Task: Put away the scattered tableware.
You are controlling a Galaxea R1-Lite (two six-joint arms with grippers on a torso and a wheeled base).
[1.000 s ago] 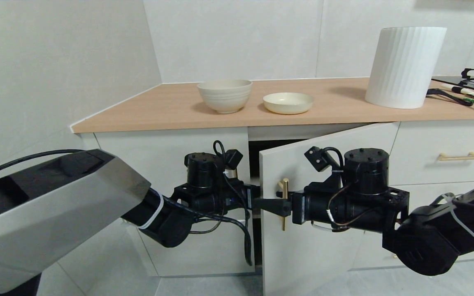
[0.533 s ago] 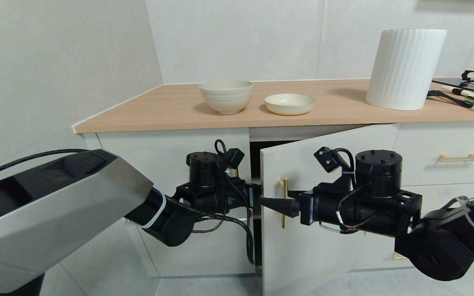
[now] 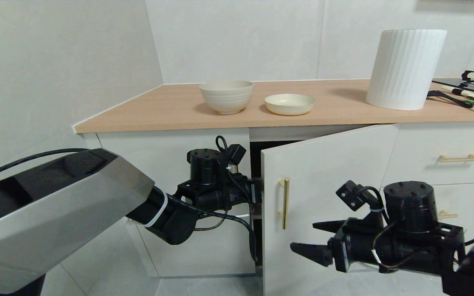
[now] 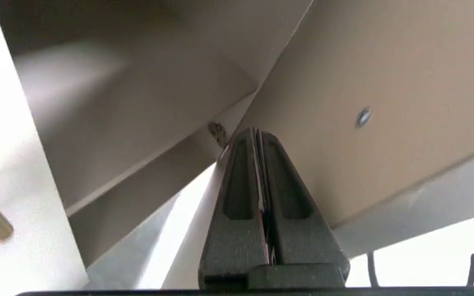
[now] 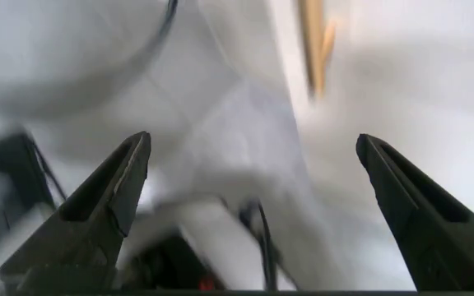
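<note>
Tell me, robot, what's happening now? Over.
Left gripper shut, at cabinet door edge. Right gripper open, clear of handle. Bowl, plate on counter.

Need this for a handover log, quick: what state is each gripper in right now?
Left gripper: shut, holding nothing, tip by the open white cabinet door.
Right gripper: open, empty, clear of that door's brass bar handle.

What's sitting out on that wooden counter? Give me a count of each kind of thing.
Bowl: 1
Dish: 1
Ribbed white container: 1
Utensils at the far right: several, too bunched to count
Total: 3, utensils aside
</note>
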